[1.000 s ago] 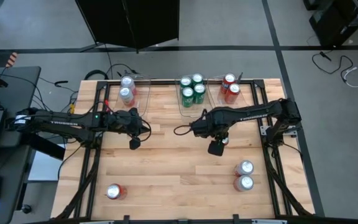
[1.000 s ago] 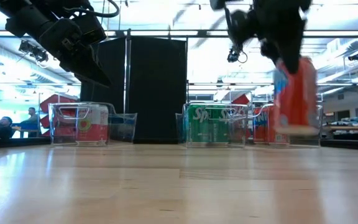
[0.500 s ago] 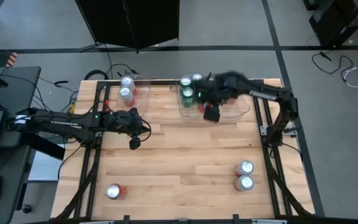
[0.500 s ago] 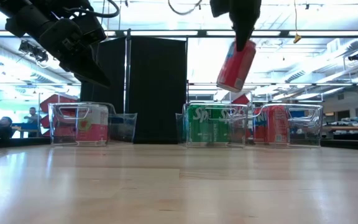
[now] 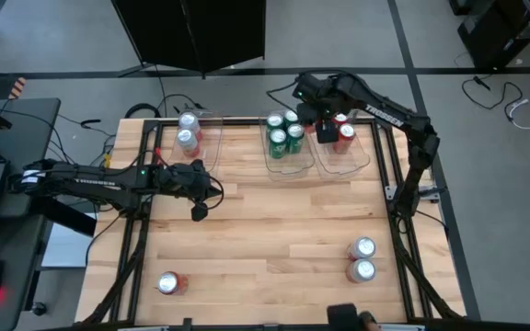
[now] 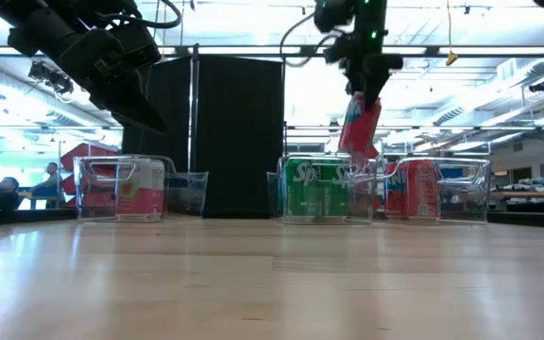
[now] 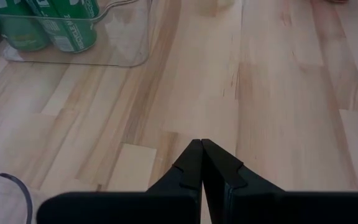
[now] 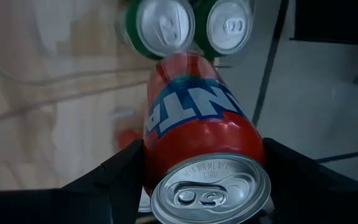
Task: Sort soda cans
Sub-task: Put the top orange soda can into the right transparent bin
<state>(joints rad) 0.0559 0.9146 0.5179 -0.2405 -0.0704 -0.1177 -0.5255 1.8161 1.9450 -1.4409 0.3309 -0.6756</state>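
Since half a second ago the right gripper (image 5: 325, 131) has moved from beside the green bin (image 5: 288, 161) to over the right bin (image 5: 357, 158), fingers clamped on a tilted red can (image 6: 359, 127). Left gripper (image 5: 198, 212) is unchanged at table (image 5: 274, 239) centre-left, fingers together. Four green cans (image 5: 284, 134) fill the middle bin. Open wood lies mid-table; two silver cans (image 5: 362, 258) sit near the right edge, another red can (image 5: 169, 283) near the front-left edge.

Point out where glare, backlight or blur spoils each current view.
Low view: bright windows and ceiling lights backlight both arms into silhouettes, and the tilted red can is smeared. Right wrist view: the near can top is sharp, the green cans and table beyond are blurred. Left wrist view: evenly lit, shut left gripper crisp. High view: even, no glare.
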